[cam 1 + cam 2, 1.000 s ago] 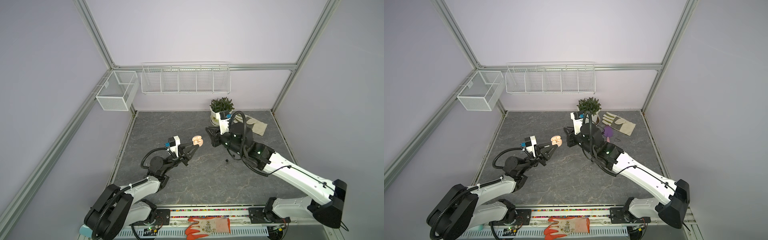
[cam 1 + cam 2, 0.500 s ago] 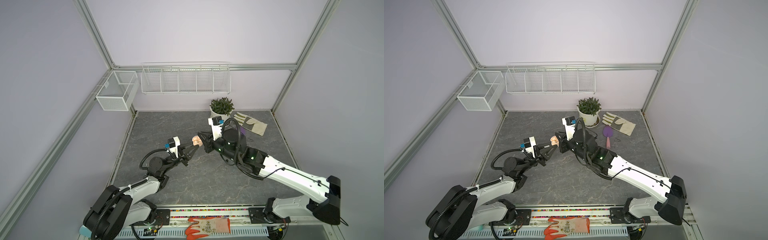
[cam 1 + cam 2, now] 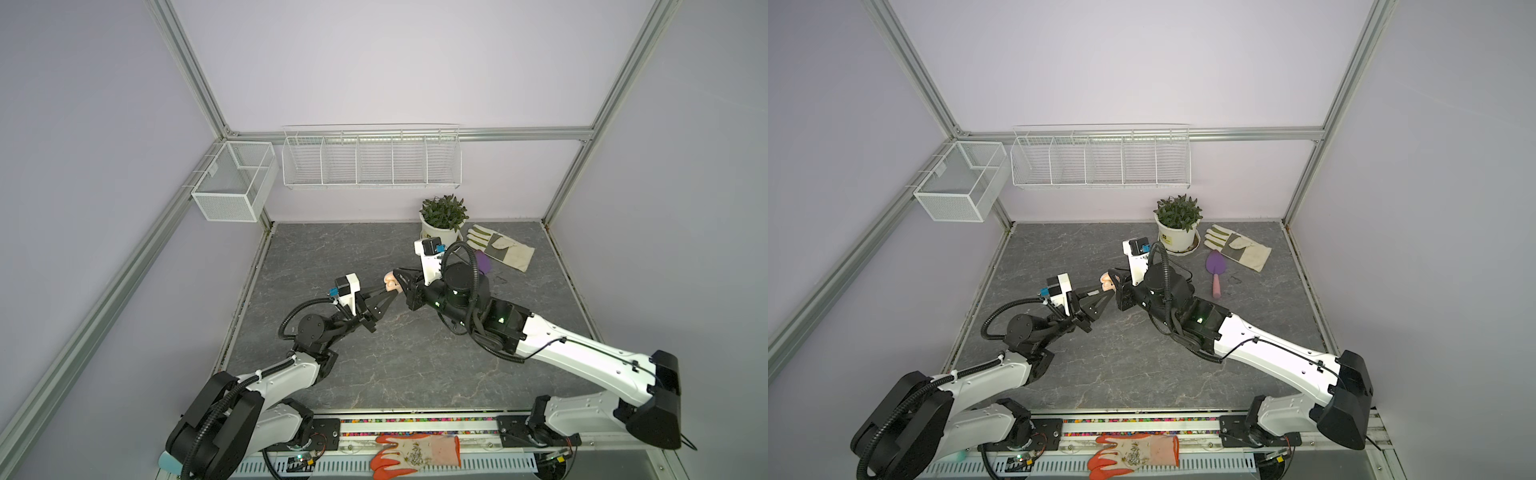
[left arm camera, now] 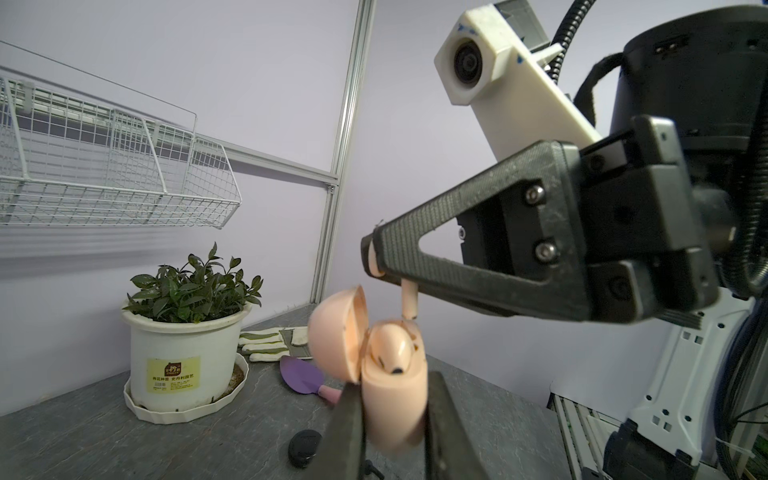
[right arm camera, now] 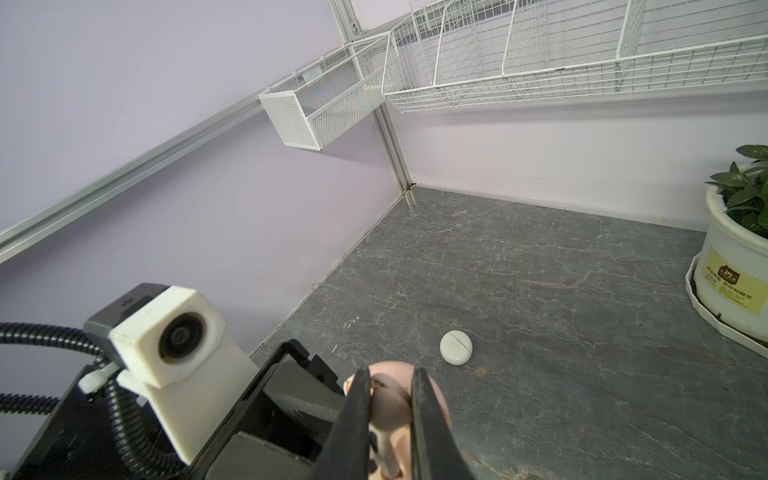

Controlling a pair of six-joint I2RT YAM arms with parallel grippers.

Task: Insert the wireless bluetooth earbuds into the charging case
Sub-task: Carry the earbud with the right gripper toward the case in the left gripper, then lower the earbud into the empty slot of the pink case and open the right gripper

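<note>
Left wrist view gives me the clearest look. The left gripper (image 4: 392, 415) has its jaws clamped on the sides of the charging case (image 4: 395, 399), a peach-coloured shell held up off the worktop (image 4: 104, 415) with its lid (image 4: 332, 336) swung open. One earbud (image 4: 392, 351) sits inside the case. The right gripper (image 4: 374, 255) reaches in from above, jaws pressed together on a second peach earbud (image 4: 409, 299). Its stem points down and ends right at the case's open mouth, beside the seated one. I cannot tell whether it touches the case.

In both top views the two grippers meet tip to tip above the middle of the worktop. The case (image 3: 390, 284) (image 3: 1108, 283) shows only as a small pale shape between them.

In the right wrist view I see a white round case (image 5: 456, 347) lying closed on the worktop, near the spot beneath the grippers. A black round case (image 4: 305, 442) lies on the worktop too, low in front of the held one.

At the back a potted plant (image 3: 442, 216) stands with a work glove (image 3: 500, 247) just beside it. A purple trowel (image 3: 1216, 268) lies near both. An orange glove (image 3: 415, 455) lies on the front rail.
</note>
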